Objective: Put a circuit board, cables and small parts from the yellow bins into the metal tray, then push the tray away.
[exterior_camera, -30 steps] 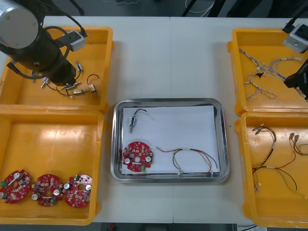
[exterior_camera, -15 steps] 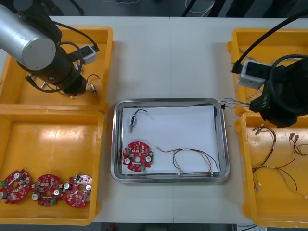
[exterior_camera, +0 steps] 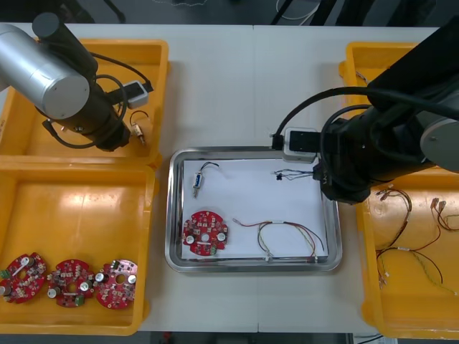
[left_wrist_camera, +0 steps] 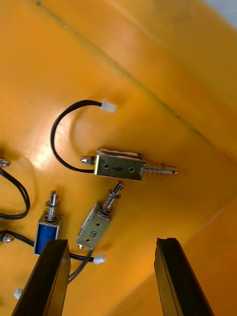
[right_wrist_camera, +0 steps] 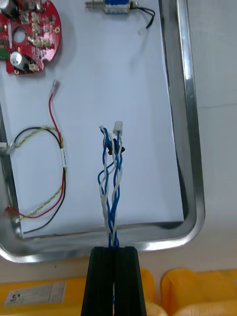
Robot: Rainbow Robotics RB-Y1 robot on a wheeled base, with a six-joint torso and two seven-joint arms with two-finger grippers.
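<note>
— Cable in the right tool [right_wrist_camera: 113,249]: why is it pinched at one end only?

— So the rest can hang. The black fingers are clamped together on the twisted blue and white cable [right_wrist_camera: 111,187]. Its free length, white plugs leading, trails over the white sheet inside the metal tray [right_wrist_camera: 190,148], leftward from near the tray's far right corner. Held like that, I'd judge, it will lie down within the rim when let go, not drape across it.

— Is it touching the sheet?

— I cannot tell. The tool itself sits about over the tray's right edge, just inboard of the right-hand bins.

— Why that corner?

— It's the bare patch. The circuit board [exterior_camera: 205,233] lies by the tray's near left corner and a small metal part [exterior_camera: 197,179] by its far left corner. The red and yellow cable [exterior_camera: 283,236] loops along its near edge.

— And the left tool [left_wrist_camera: 112,242]?

— Its fingers stand apart with nothing between them, over the floor of the far left yellow bin [exterior_camera: 143,44]. Small metal parts [left_wrist_camera: 119,165] lie just beyond the fingertips. It looks placed there for a pick, should another part be wanted.

— What's left, by your reckoning?

— Letting go of the cable, then the push. The tray sits mid-desk [exterior_camera: 251,86] between the bins, with open surface toward the desk's far edge.
</note>
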